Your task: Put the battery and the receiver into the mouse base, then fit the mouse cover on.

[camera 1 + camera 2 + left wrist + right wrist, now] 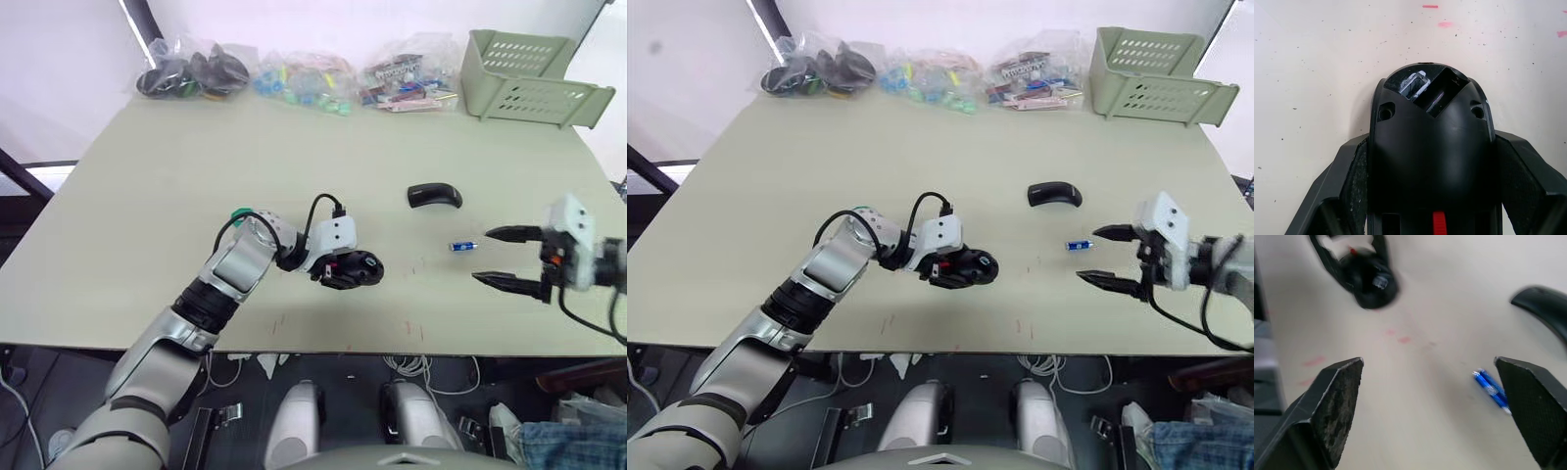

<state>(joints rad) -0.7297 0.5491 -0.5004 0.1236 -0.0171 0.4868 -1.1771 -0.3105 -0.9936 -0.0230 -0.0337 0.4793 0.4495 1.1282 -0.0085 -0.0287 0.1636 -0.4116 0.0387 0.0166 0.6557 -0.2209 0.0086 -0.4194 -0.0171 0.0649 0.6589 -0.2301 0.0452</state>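
Observation:
My left gripper is shut on the black mouse base near the table's middle, one finger on each side. The hollow side shows a red patch. A silvery metal piece sits in a slot at the base's end; I cannot tell if it is the receiver. The small blue battery lies flat on the table to the right. My right gripper is open just right of it and holds nothing. In the right wrist view the battery lies close to one finger. The mouse cover lies arched side up behind the battery.
A pale green slotted basket stands at the back right. Clear bags of small parts line the back edge, with a bag of black pieces at the back left. The table's front edge runs just below both grippers.

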